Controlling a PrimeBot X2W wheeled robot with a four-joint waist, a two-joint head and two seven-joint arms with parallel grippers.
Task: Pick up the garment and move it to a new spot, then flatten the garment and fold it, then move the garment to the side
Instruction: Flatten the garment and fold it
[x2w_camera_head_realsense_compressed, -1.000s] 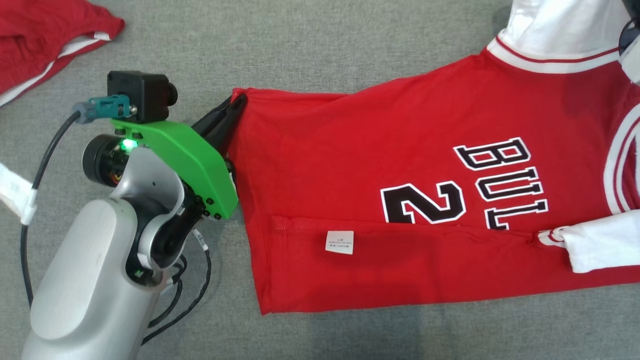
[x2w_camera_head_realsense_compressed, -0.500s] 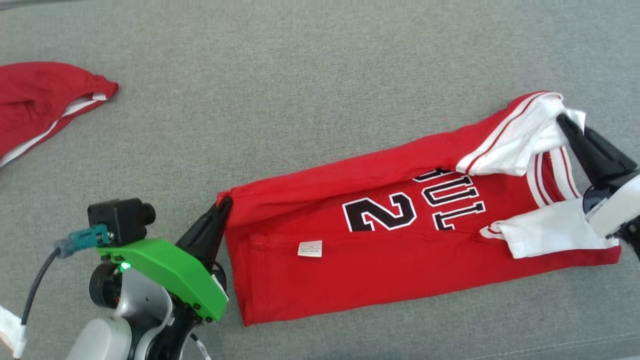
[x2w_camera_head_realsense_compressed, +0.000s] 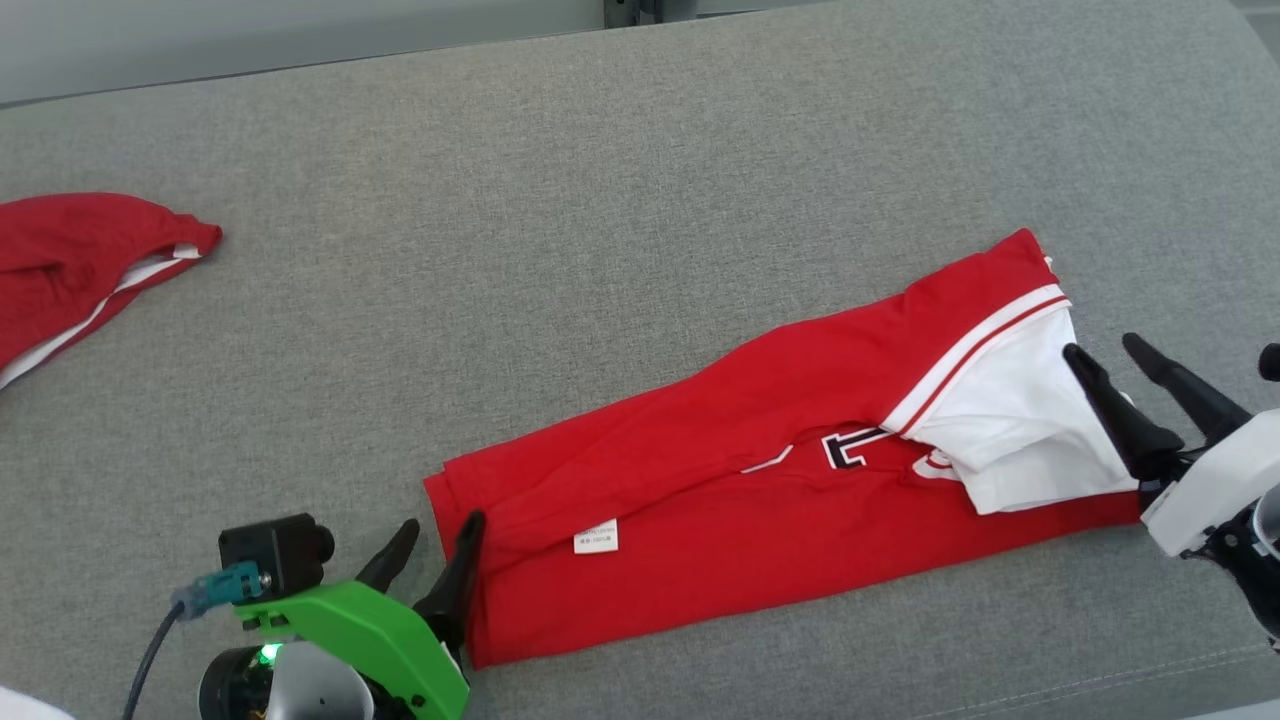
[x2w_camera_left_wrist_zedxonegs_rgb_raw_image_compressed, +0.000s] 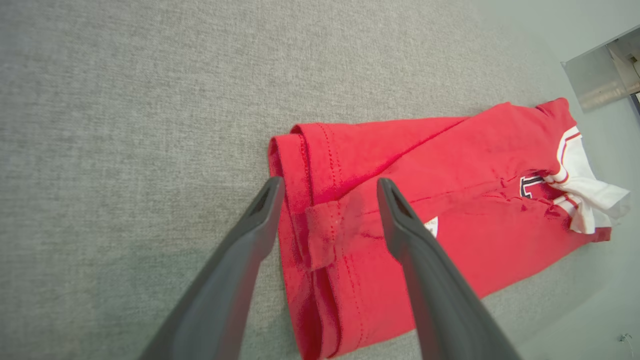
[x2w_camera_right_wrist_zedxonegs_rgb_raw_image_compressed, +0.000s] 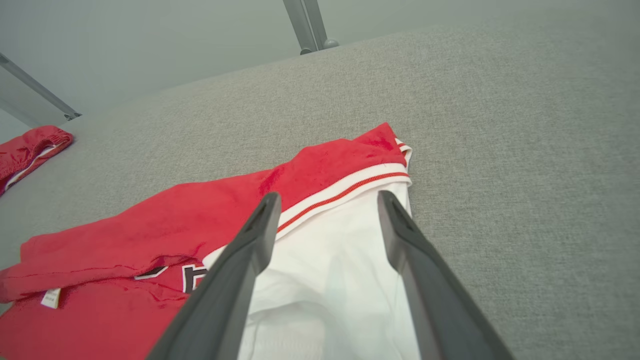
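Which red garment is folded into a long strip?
The jersey with the white sleeve, at lower right; the other garment sits crumpled at the far left.

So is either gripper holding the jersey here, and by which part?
Nothing is held. The left gripper is open astride the jersey at its hem; the right gripper is open over the white sleeve.

The head view looks steeply down from high above the grey fabric-covered counter (x2w_camera_head_realsense_compressed: 640, 200), taking in the whole red-and-white fabric jersey (x2w_camera_head_realsense_compressed: 700, 500). The left wrist view hangs close over the jersey's hemmed end; the right wrist view looks low and slantwise across its white-sleeved end. All three share the jersey.
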